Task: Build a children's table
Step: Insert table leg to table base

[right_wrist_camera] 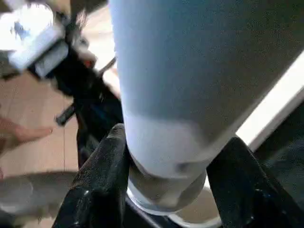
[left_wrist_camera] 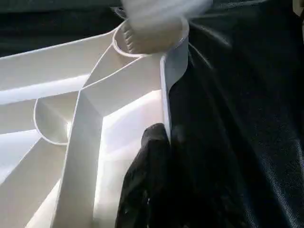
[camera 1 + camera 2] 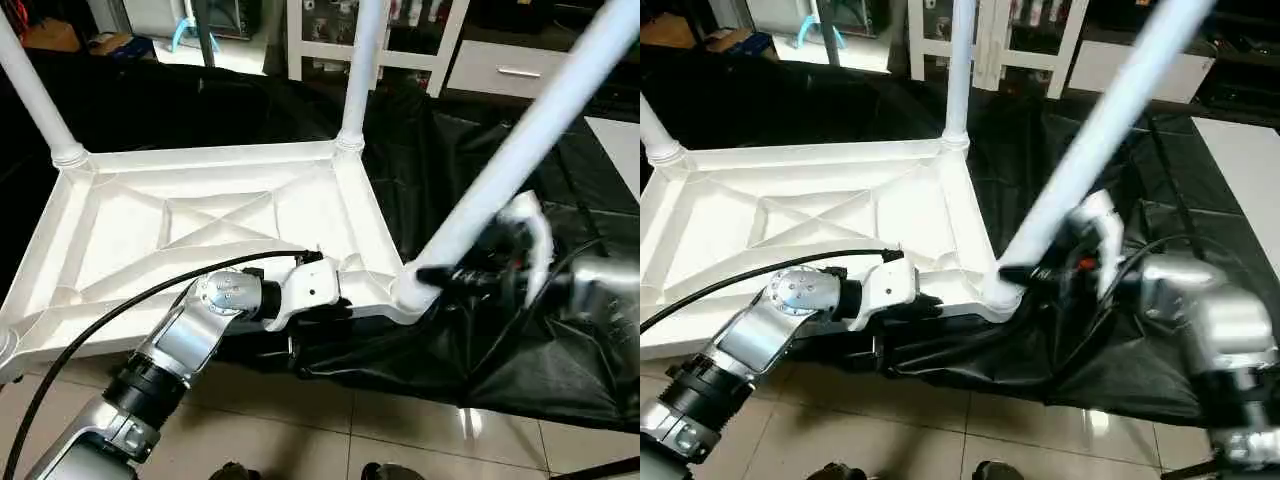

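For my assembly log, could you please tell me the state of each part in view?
Table top: upside down, ribs up.
Near-right leg: tilted, foot just over its corner socket.
Two far legs: upright in sockets.
Left pincer: shut on the top's rim.
Right pincer: shut on the tilted leg.

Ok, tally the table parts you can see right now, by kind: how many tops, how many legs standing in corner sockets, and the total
Table top, lying underside up: 1
Legs in corner sockets: 2, namely far-left leg and far-right leg
Leg held just over its corner socket: 1, namely near-right leg, which the right gripper grips
Total: 4 parts
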